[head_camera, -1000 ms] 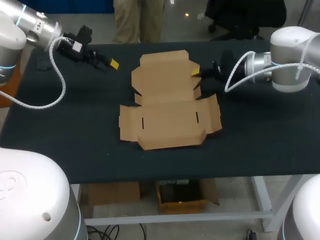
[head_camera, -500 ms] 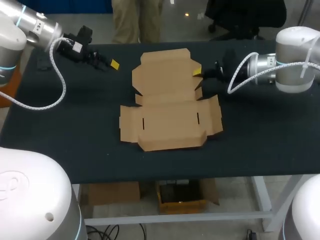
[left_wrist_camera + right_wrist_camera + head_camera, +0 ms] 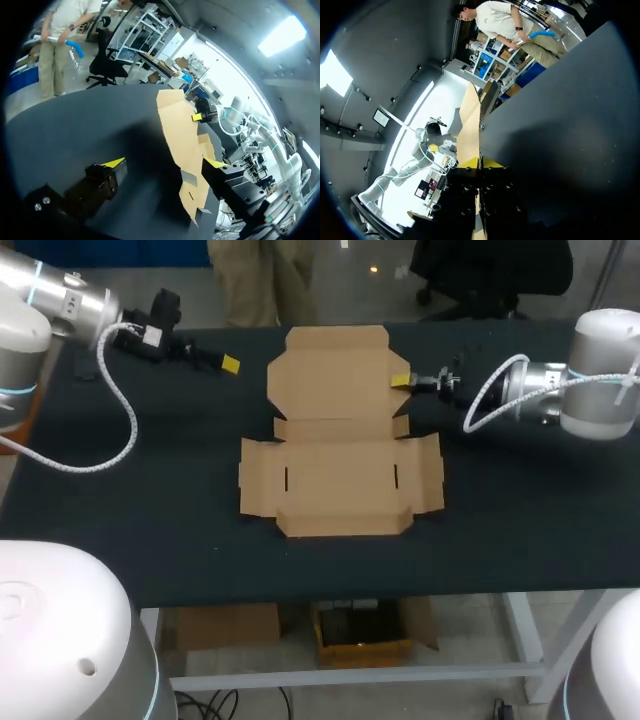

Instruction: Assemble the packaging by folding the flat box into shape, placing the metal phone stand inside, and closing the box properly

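The left arm [image 3: 60, 310] comes in over the far left corner of the black cloth-covered table [image 3: 150, 530], held nearly level and pointing toward the middle. Its left gripper [image 3: 164, 163] hangs well above the cloth with the yellow-tipped fingers spread wide and nothing between them. It is well apart from the work, which reads as waiting out of the way until a second hold is needed. In the middle of the table lies the flat brown cardboard box [image 3: 340, 470], unfolded, with its front panels and side flaps down on the cloth and its rear panel toward the far edge. The right arm [image 3: 600, 380] reaches in level from the right. The right gripper [image 3: 480, 162] is clenched on the right edge of that rear panel, the card pinched between both tips, probably to swing the panel up along its crease as a first fold. The metal phone stand does not show in any view.
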You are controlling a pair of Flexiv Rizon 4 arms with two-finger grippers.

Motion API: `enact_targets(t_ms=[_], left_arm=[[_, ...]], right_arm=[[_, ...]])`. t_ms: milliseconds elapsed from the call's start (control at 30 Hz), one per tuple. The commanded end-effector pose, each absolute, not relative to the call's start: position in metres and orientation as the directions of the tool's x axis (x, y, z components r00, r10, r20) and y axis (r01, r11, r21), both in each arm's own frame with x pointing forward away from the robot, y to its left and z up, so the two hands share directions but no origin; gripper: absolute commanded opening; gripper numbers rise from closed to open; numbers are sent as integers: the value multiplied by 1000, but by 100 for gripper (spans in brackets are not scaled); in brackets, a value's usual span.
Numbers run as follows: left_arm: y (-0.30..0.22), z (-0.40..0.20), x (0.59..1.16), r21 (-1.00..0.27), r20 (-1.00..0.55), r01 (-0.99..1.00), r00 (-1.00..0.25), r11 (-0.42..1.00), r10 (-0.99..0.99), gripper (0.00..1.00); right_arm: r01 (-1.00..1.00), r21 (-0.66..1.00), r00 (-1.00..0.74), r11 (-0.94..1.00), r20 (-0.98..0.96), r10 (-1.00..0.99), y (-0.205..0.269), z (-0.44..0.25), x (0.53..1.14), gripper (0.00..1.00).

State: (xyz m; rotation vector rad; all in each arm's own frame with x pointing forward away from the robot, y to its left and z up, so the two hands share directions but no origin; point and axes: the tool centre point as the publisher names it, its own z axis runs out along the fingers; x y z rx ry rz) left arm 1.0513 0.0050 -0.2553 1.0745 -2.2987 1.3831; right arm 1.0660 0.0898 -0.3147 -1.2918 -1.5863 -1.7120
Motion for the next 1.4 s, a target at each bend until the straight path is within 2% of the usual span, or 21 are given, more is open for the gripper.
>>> enact_targets(t_ms=[33, 800, 967, 1033, 1233, 1400], left_arm=[[-3, -260, 1044, -718, 525, -668, -705, 197, -477, 100], [-37, -258, 1063, -807, 487, -569, -791, 156, -370, 100], [-43, -258, 1067, -815, 491, -561, -800, 143, -345, 93], [-46, -256, 1067, -820, 489, -554, -807, 141, -332, 85], [-60, -252, 1066, -831, 486, -538, -826, 142, -285, 85], [-73, -250, 1066, -835, 486, -529, -837, 148, -250, 71]], right_arm=[[821, 520, -480, -238, 853, 206, 88, -313, 1064, 0], [761, 607, -585, -227, 794, 164, 103, -284, 1075, 0], [750, 621, -601, -227, 783, 158, 106, -279, 1075, 0], [746, 626, -607, -228, 779, 156, 107, -277, 1075, 0], [734, 638, -622, -233, 769, 149, 110, -275, 1076, 0], [724, 649, -635, -234, 760, 141, 112, -272, 1076, 0]])
